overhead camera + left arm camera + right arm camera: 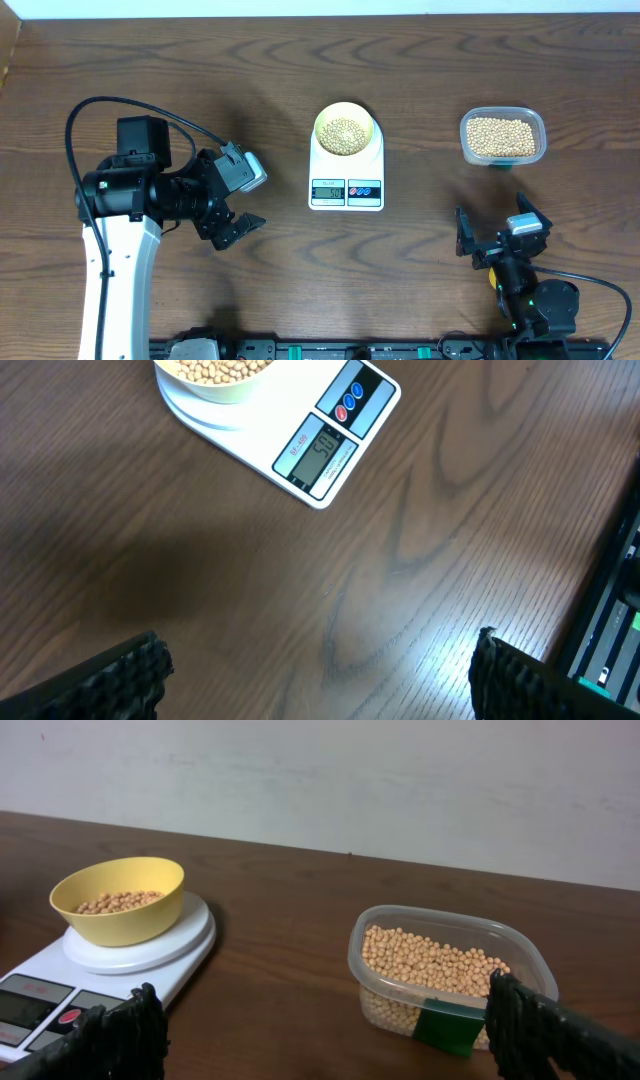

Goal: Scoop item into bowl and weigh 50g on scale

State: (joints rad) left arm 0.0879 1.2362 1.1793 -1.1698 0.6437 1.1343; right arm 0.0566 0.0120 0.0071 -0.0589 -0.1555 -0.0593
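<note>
The white scale (322,170) stands mid-table with the pale yellow bowl (319,130) on its platform. Tan beans (345,132) lie in the bowl. More beans (500,136) fill a clear tub (541,128) at the right. My left gripper (236,229) is open and empty, left of the scale. My right gripper (497,230) is open and empty, in front of the tub. The left wrist view shows the scale (330,445), its lit display and the bowl (215,395) beyond open jaws (320,685). The right wrist view shows the bowl (120,925), the scale (150,960) and the tub (520,945) beyond open jaws (320,1040).
A green label (450,1025) is on the tub's near side. A small yellow-orange patch (493,279) shows beside the right arm's base. A black rail (340,350) runs along the table's front edge. A pale wall (320,780) rises behind the table.
</note>
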